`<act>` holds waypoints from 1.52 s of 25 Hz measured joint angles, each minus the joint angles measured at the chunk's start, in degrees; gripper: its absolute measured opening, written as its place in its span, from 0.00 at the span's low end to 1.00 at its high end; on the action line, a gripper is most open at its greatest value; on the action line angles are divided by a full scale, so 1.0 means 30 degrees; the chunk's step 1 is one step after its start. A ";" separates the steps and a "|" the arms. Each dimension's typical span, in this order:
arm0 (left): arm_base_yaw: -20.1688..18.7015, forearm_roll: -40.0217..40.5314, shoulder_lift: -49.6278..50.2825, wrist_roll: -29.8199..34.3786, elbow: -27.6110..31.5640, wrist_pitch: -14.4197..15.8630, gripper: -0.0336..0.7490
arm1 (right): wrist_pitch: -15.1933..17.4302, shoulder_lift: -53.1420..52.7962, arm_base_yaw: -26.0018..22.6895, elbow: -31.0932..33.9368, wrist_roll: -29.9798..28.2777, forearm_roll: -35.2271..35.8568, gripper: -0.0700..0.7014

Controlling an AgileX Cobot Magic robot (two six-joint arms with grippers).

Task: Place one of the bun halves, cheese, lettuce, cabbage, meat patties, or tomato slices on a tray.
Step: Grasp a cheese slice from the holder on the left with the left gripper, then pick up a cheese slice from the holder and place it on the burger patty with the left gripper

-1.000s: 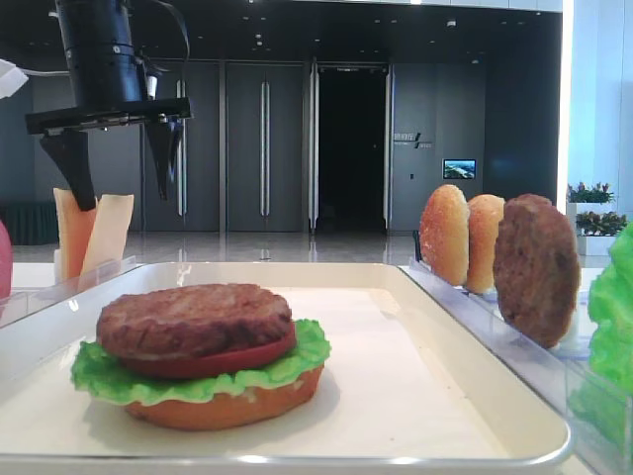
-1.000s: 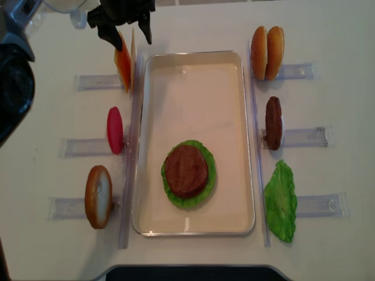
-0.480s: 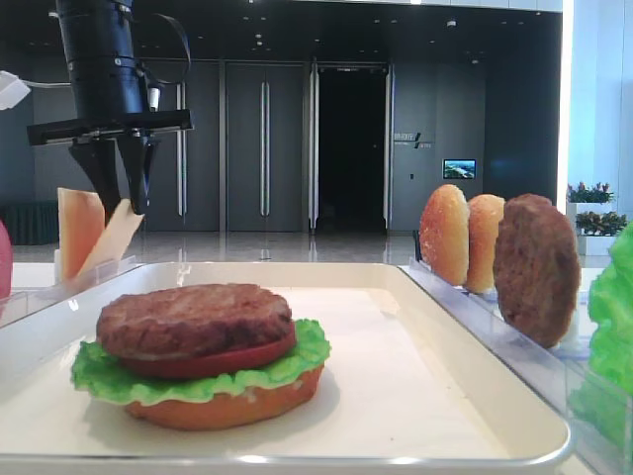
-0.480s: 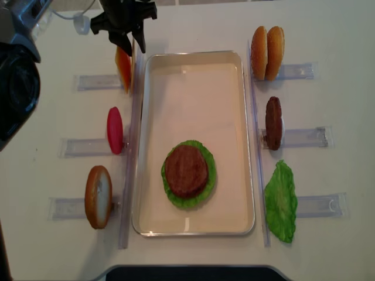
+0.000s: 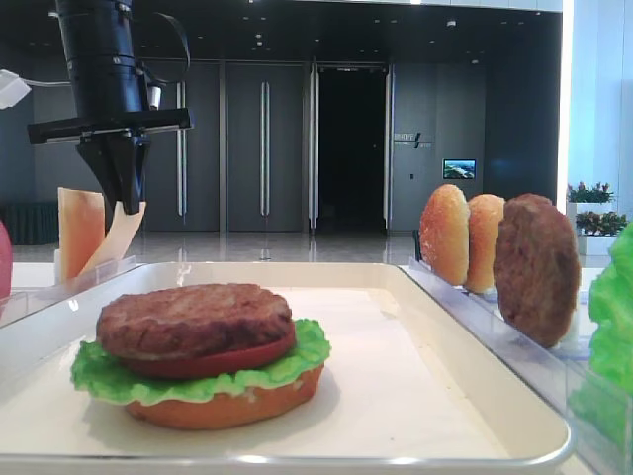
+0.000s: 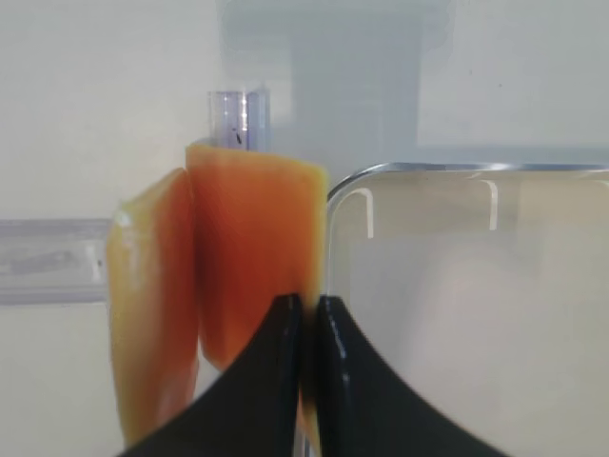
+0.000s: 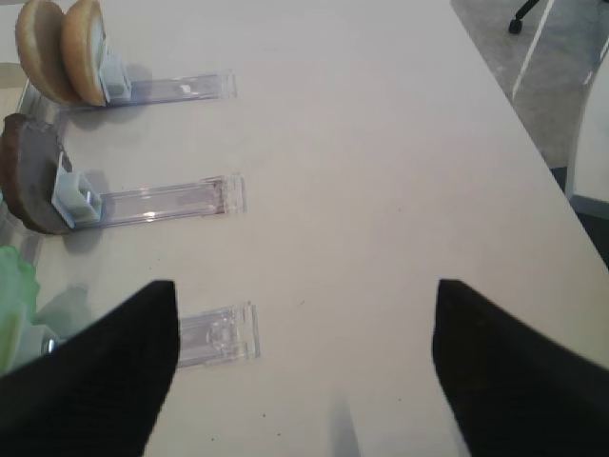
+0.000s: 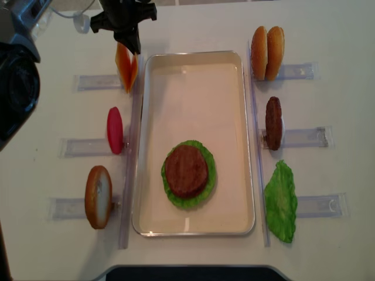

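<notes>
Two orange cheese slices point(image 8: 126, 67) stand on edge in a clear rack at the tray's far left corner. My left gripper point(image 8: 130, 47) comes down from above and is shut on the top edge of the slice nearest the tray point(image 6: 257, 248); its fingertips point(image 6: 285, 314) pinch it, and this slice leans towards the tray point(image 5: 117, 236). The other cheese slice point(image 6: 152, 305) stands free beside it. The cream tray point(image 8: 193, 99) holds a stack of bun half, lettuce, tomato and meat patty point(image 8: 187, 171). My right gripper point(image 7: 304, 295) hangs open over bare table with nothing between its fingers.
Clear racks line both sides of the tray. On the right stand two bun halves point(image 8: 267, 52), a meat patty point(image 8: 273, 123) and a lettuce leaf point(image 8: 281, 199). On the left are a tomato slice point(image 8: 115, 130) and a bun half point(image 8: 98, 196).
The left gripper's jaws stood wide over the cheese a second ago and have closed on the slice nearest the tray, which now tilts towards it. The stack on the tray has not moved.
</notes>
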 joint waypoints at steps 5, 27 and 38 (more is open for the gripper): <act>0.0000 -0.0522 -0.0748 0.0228 0.0000 0.0060 0.07 | 0.0000 0.0000 0.0000 0.0000 0.0000 0.0000 0.80; 0.0000 -0.7368 -1.0147 0.3967 0.3794 0.0276 0.06 | 0.0000 0.0000 0.0000 0.0000 0.0000 0.0000 0.80; 0.0000 -1.4267 -1.5882 1.1740 1.4851 -0.1847 0.06 | 0.0000 0.0000 0.0000 0.0000 0.0000 0.0000 0.80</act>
